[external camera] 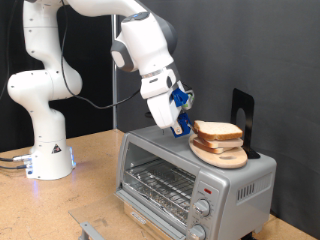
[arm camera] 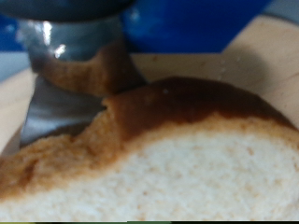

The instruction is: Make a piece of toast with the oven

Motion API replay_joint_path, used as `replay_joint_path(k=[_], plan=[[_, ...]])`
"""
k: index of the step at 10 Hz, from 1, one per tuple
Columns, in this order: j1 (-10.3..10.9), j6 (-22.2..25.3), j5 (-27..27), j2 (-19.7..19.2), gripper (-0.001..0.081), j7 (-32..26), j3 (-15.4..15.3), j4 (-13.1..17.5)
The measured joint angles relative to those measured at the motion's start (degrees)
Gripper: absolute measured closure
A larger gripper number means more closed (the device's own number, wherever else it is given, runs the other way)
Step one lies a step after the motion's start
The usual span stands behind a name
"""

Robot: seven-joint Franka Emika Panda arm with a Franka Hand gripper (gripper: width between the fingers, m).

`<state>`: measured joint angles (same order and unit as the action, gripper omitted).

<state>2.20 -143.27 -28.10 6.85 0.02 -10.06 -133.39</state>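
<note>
Silver-grey, the oven (external camera: 190, 182) sits nearest, door down. On its roof, at two o'clock, a wooden plate (external camera: 222, 155) carries stacked bread; the gripper (external camera: 181, 123) reaches the top piece of toast (external camera: 217, 130). Whether its fingers are spread or closed cannot be told. A shallow grip could let the slice slip. Only the wrist view shows crust against one metal finger (arm camera: 61, 93).

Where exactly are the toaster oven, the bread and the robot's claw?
oven (external camera: 160, 158): exterior view, top front edge.
piece of toast (external camera: 217, 130): exterior view, top slice's face.
gripper (external camera: 183, 124): exterior view, between its fingertips.
</note>
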Motion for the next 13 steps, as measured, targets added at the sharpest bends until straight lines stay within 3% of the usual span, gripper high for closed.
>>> replay_joint_path(k=[6, 8, 10, 13], plan=[[-0.02, 2.09, -3.41, 7.29, 0.0415, -1.16, 2.13, -5.38], [0.0, 2.03, -3.76, 7.02, 0.0415, -1.92, 2.06, -5.49], [0.01, 1.5, -7.57, 8.27, 0.0415, -7.54, 3.37, -7.01], [-0.62, 3.9, -8.56, 12.89, 0.0415, -12.43, 7.65, -10.82]])
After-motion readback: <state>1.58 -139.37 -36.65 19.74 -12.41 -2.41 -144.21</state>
